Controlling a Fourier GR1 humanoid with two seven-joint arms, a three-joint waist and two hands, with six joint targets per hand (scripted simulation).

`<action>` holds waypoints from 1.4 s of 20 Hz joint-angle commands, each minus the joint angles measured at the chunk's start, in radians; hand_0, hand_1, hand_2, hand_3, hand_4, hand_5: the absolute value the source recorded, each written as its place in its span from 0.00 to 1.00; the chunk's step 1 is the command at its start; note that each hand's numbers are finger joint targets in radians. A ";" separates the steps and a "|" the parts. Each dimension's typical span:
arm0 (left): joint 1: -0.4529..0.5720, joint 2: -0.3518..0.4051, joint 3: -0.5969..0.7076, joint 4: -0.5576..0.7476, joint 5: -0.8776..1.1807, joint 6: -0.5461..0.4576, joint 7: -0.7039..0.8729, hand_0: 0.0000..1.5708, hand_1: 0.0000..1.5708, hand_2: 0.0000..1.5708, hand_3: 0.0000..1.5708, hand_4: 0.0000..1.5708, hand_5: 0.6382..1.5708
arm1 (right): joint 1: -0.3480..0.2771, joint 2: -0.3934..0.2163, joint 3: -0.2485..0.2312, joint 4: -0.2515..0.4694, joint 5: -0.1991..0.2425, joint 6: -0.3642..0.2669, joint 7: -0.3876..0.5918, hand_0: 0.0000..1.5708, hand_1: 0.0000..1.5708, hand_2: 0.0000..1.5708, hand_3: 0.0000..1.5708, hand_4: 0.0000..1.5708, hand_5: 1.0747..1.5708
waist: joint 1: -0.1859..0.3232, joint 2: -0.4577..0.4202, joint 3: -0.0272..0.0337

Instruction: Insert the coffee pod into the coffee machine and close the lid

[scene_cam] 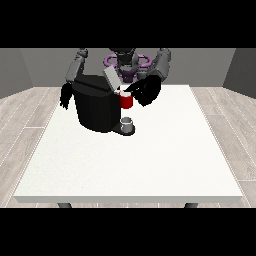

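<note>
— White tabletop (150, 165) comes first, a broad bare stretch of it nearest us. What do we meet next?

— A small grey thing (128, 122) on the dark tray at the foot of the coffee machine (95, 107). We cannot tell whether it is the pod or a cup, so we leave it at that.

— And above it?

— A red thing at the machine (126, 101), just under the raised lid (112, 78), which tilts up and back. The hand at the view's right (145, 91) is against that red thing, at the opening. Whether its fingers are apart or clamped on something we cannot tell; they merge into one dark shape.

— The other one?

— The hand at the view's left (65, 96) hangs beside the machine, apart from it; its fingers are likewise unreadable.

— So how do we do this step well?

— We judge the work is at the opening. We'd come down straight over the slot, keep clear of the lid's edge, and let go only once the pod sits level. Then we'd push the lid down from its top.
</note>
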 commanded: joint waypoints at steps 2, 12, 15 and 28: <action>0.052 -0.129 -0.007 -0.040 0.046 0.024 -0.022 0.00 0.00 0.22 0.23 0.00 1.00 | 0.034 -0.023 -0.035 0.092 -0.008 0.015 -0.045 0.00 0.00 0.00 0.00 0.22 1.00 | 0.067 -0.054 0.0012; 0.412 -0.287 0.045 -0.055 0.209 -0.046 -0.230 0.00 0.00 0.00 0.00 0.00 1.00 | 0.269 -0.019 -0.056 0.106 -0.033 0.051 -0.101 0.00 0.00 0.00 0.00 0.14 1.00 | 0.206 -0.325 0.0003; 0.562 -0.296 0.061 -0.034 0.250 -0.099 -0.348 0.00 0.00 0.00 0.00 0.00 1.00 | 0.322 0.053 0.002 0.031 -0.016 0.021 -0.043 0.00 0.00 0.00 0.00 0.05 1.00 | 0.222 -0.432 -0.0016; 1.008 -0.272 0.095 0.017 0.306 -0.195 -0.417 0.00 0.00 0.00 0.00 0.21 1.00 | 0.460 0.153 0.259 -0.348 0.128 -0.068 0.167 0.00 0.00 0.00 0.00 0.17 1.00 | 0.187 -0.792 -0.0011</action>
